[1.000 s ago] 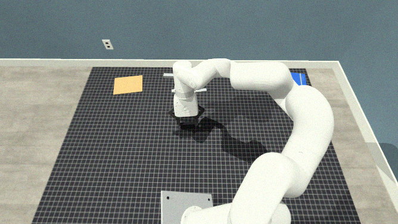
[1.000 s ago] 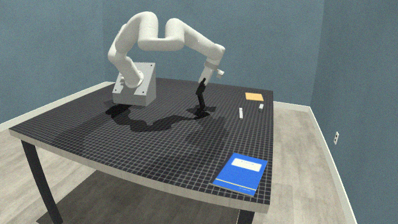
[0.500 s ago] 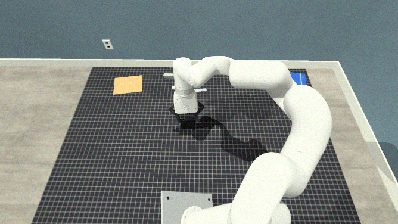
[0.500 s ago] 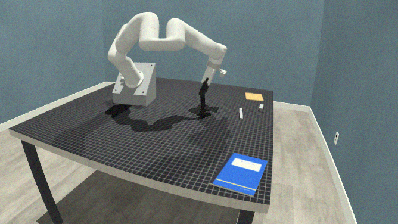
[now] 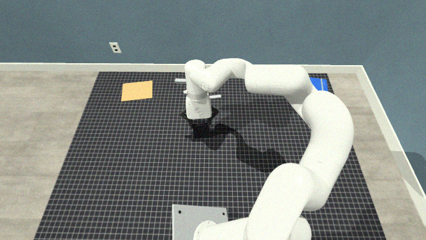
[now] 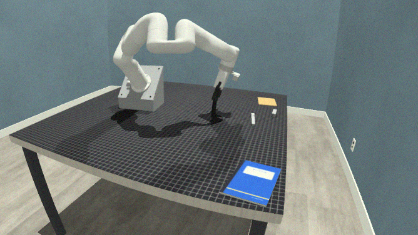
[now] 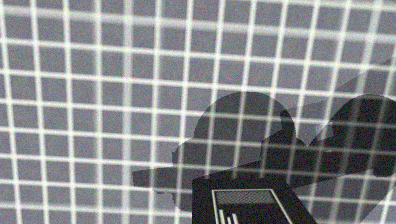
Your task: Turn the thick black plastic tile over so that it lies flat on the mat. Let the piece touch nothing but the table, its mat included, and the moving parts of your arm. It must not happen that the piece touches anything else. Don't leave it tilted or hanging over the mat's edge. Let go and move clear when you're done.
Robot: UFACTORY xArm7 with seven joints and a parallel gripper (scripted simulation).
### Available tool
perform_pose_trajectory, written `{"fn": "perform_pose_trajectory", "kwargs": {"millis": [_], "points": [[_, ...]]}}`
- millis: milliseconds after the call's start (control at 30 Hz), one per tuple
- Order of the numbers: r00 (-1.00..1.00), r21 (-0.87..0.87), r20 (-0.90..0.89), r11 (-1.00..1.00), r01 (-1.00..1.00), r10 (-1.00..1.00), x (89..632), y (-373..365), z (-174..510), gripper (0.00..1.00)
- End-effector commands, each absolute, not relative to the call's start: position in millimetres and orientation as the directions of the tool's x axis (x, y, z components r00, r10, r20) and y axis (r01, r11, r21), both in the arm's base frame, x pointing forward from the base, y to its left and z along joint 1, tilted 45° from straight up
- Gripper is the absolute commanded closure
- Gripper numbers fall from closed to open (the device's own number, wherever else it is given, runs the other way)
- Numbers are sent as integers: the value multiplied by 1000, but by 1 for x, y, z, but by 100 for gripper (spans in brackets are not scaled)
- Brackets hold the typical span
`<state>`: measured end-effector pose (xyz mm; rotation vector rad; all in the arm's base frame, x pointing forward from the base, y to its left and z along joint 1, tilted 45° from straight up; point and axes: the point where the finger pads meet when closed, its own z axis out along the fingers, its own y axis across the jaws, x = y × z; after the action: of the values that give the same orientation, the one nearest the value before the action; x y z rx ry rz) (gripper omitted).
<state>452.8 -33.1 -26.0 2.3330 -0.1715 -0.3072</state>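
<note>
The black tile [image 6: 215,103] stands almost upright on 1 edge near the middle of the grid mat [image 6: 175,150], its lower edge on the mat and its upper edge up at the gripper [image 6: 219,85]. The fingers [image 5: 193,122] are clamped on the tile's upper edge, set fairly wide because they grip the tile across its width. In the wrist view the tile's top [image 7: 250,200] fills the bottom of the picture and shows a white-outlined label with a hatched patch and a few short bars; the grid mat lies beyond it under the arm's shadow.

The white arm [image 6: 175,37] reaches over from its grey base block [image 6: 154,94], which sits on the tabletop [image 6: 200,204] well behind and to the left of the tile as the exterior view shows it. Beyond the tile, toward the far corner, lie 2 small white bars [image 6: 253,119], and past them an orange sheet [image 6: 266,101]. A blue notebook [image 6: 253,182] lies flat at the tabletop's near corner, well apart from the tile. A dark shadow runs across the mat from the base block to the tile's foot.
</note>
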Motion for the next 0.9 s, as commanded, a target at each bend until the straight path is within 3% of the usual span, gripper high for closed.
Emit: {"fn": "perform_pose_trajectory", "kwargs": {"millis": [0,867], "points": [[966,712,-159,-702,-31,-205,462,-32,-26,21],[982,712,-107,-702,-31,-153,488,-40,-32,21]]}}
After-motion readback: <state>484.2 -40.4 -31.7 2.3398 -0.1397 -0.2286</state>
